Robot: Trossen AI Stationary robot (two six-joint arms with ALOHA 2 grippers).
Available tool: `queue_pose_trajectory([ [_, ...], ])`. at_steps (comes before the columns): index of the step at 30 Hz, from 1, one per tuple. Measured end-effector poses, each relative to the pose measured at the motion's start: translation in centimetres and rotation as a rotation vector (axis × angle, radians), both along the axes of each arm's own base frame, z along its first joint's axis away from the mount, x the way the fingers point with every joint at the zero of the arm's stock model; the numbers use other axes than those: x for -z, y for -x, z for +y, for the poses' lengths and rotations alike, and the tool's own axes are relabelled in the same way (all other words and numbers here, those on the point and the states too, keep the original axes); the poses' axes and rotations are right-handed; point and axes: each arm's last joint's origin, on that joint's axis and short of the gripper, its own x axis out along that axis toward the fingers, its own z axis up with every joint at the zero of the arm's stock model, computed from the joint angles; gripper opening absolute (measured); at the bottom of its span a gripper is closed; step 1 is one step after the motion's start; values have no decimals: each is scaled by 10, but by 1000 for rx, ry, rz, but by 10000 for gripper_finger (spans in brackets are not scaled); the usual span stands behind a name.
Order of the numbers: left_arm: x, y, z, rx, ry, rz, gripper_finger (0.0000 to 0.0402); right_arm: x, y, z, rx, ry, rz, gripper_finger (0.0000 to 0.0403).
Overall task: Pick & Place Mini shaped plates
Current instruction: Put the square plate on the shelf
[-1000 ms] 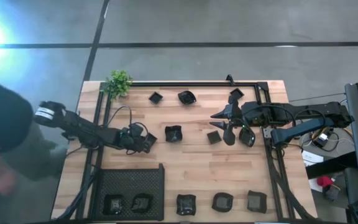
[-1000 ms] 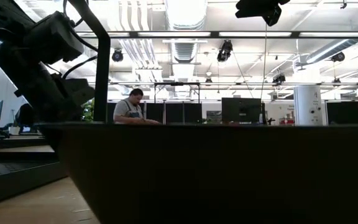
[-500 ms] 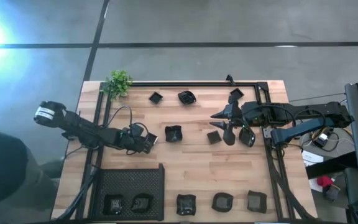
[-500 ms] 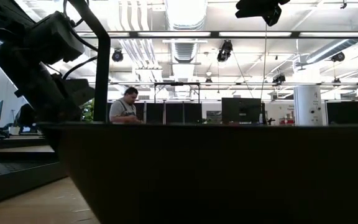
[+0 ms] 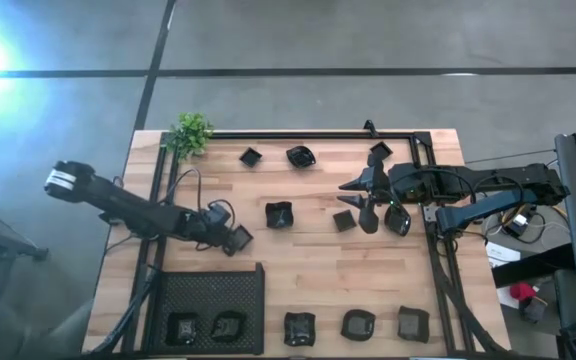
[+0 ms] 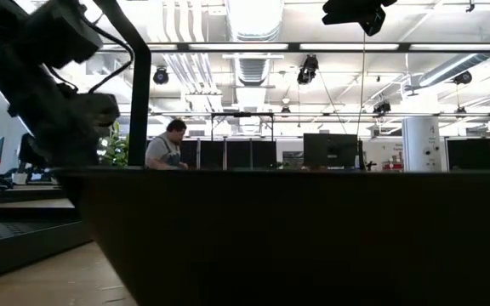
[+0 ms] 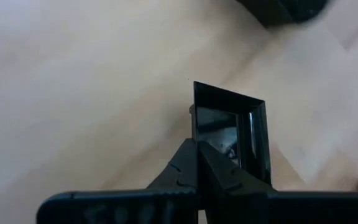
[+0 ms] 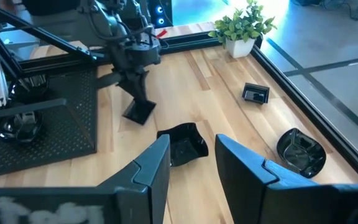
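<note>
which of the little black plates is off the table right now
The small square plate pinched by its rim in the left gripper, tilted above the wood; the others lie flat.

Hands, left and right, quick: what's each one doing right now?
Left hand: closed on the rim of a small square plate.
Right hand: open, holding nothing, above the table.
</note>
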Motion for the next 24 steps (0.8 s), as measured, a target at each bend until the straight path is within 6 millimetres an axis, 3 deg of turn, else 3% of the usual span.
queue_pose_trajectory([
  [13, -21, 19, -31, 228, 103, -80, 0, 0, 0, 0, 0, 0, -1, 123],
  [24, -21, 33, -58, 461, 231, -25, 0, 0, 0, 0, -1, 0, -1, 123],
])
